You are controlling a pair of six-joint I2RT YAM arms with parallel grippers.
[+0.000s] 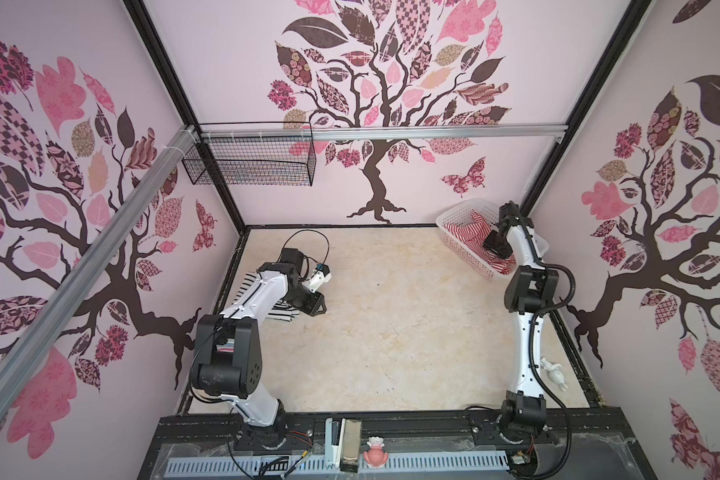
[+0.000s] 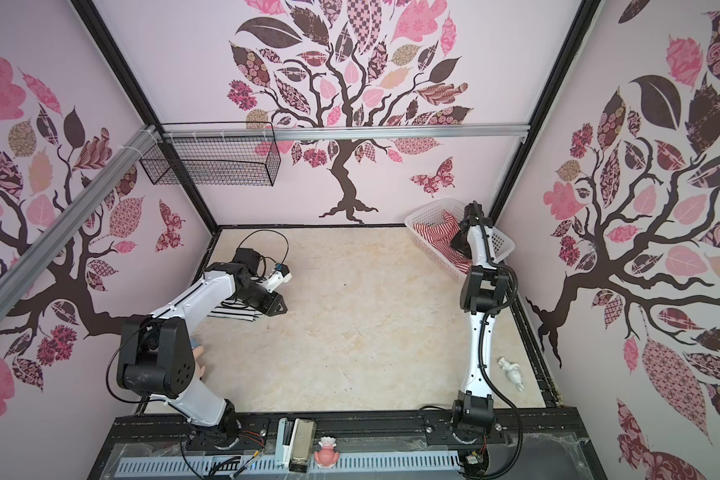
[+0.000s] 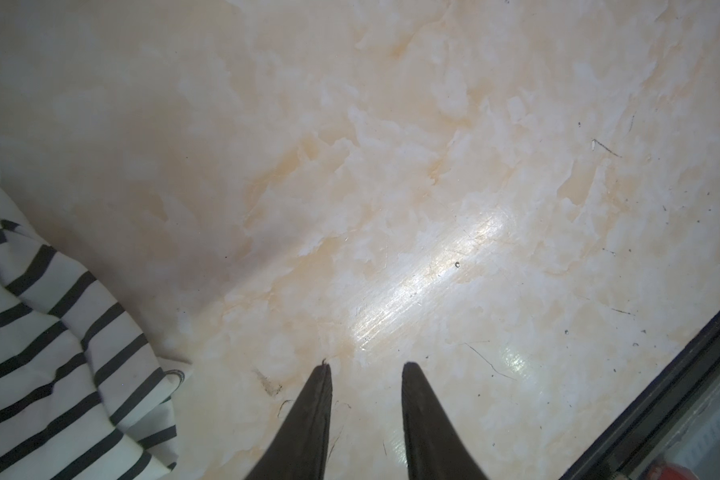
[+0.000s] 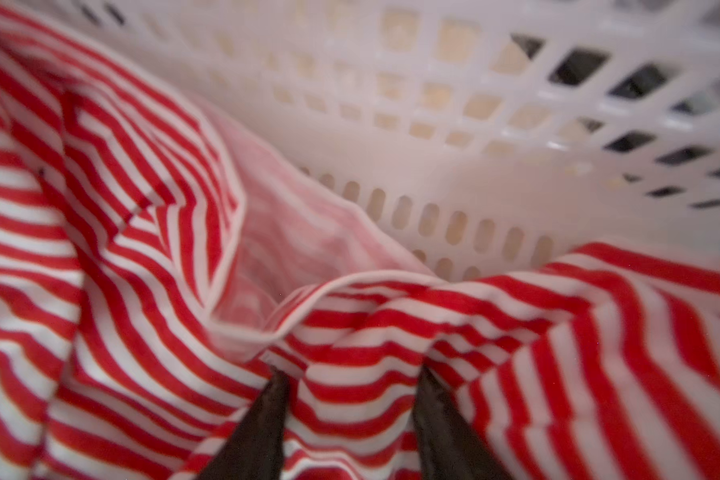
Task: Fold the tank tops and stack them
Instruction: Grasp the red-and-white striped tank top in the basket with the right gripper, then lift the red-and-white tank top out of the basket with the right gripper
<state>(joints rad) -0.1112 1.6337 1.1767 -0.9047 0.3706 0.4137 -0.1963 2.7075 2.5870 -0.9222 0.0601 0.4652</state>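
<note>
Nearest me, on the front rail, sits a small pink figurine point(image 1: 376, 457). Beyond it on the left side of the marbled table point(image 1: 391, 311) lies the black-and-white tank top point(image 3: 59, 353), bunched flat under the left arm. In the far right corner stands the white basket point(image 1: 458, 216), with the red-and-white tank top point(image 1: 462, 232) heaped inside it.

The step in hand looks like fetching that red top out of the basket. To do it well, I'd want the grab taken near the white-trimmed edge rather than on a loose middle fold, so the top hangs open when it is lifted. The lift should go straight up, clear of the perforated wall, before it swings toward the bare middle of the table. Otherwise the cloth may snag the rim and drag the light basket along.

The left gripper point(image 3: 367, 365) hangs over bare tabletop just beside the black-and-white top, its fingers point(image 3: 308, 415) parted a little and holding nothing. The right gripper point(image 4: 354, 372) is down in the basket, fingers point(image 4: 258, 436) pressed into the red stripes with a ridge of cloth between them. Their tips are buried, so I cannot tell whether they have clamped the fabric.
</note>
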